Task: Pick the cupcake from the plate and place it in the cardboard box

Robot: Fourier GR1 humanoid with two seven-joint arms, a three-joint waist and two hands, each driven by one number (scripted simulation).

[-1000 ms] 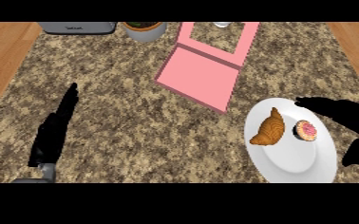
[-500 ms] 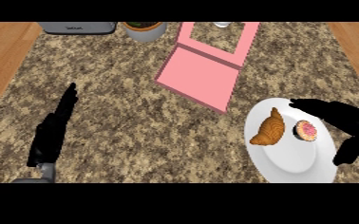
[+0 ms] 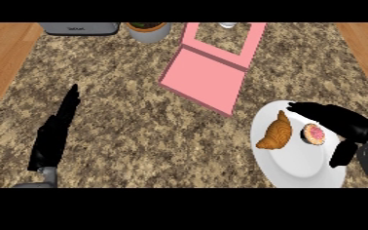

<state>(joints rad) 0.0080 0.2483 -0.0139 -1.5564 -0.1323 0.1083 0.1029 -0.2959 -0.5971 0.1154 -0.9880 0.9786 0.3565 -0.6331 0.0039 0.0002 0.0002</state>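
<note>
Curling over the near right of the counter, the right hand arches above the cupcake with fingers on its far side and the thumb hanging at its near right, not yet closed on it, as far as the dark shapes let me judge. The cupcake sits on the right of the plate, apart from the croissant to its left, so a grasp from the right should miss the pastry. At near left the left hand rests, fingers straight. Farther off, left of the plate, the pink box lies open, its flap raised on the far side. A pot and toaster stand at the far edge.
</note>
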